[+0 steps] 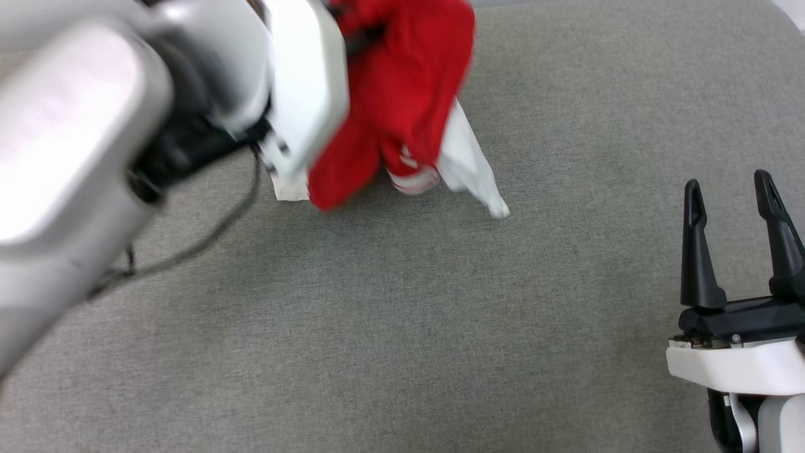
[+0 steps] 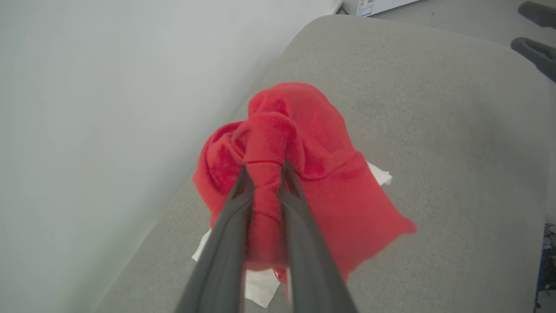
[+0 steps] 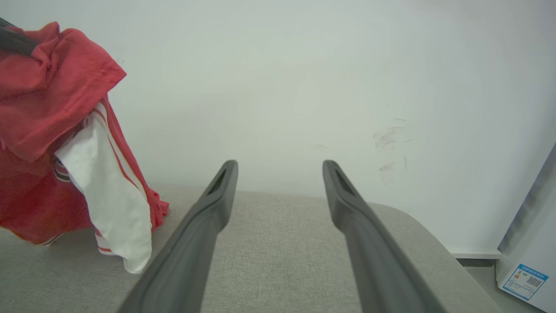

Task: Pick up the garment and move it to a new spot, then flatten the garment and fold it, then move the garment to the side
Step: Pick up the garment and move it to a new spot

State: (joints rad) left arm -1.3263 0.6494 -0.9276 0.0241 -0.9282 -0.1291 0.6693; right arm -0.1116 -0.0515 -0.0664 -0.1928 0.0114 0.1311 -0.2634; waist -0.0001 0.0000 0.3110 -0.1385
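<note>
The garment [image 1: 402, 94], a red shirt with white sleeves and striped trim, hangs bunched at the top of the head view, its lower folds touching the grey cushion. In the left wrist view my left gripper [image 2: 264, 171] is shut on a twisted red fold of the garment [image 2: 312, 182], which droops below it. From the right wrist view the garment [image 3: 65, 143] hangs at the far left, a white sleeve dangling. My right gripper [image 1: 729, 189] stands open at the lower right, well apart from the garment; its fingers [image 3: 217, 191] hold nothing.
The grey fabric surface [image 1: 402, 327] spreads wide below and to the right of the garment. A white wall [image 3: 304, 87] rises behind it. A white cabinet with a blue label [image 3: 525, 278] stands past the surface's right end. My pale left forearm [image 1: 94, 157] covers the head view's upper left.
</note>
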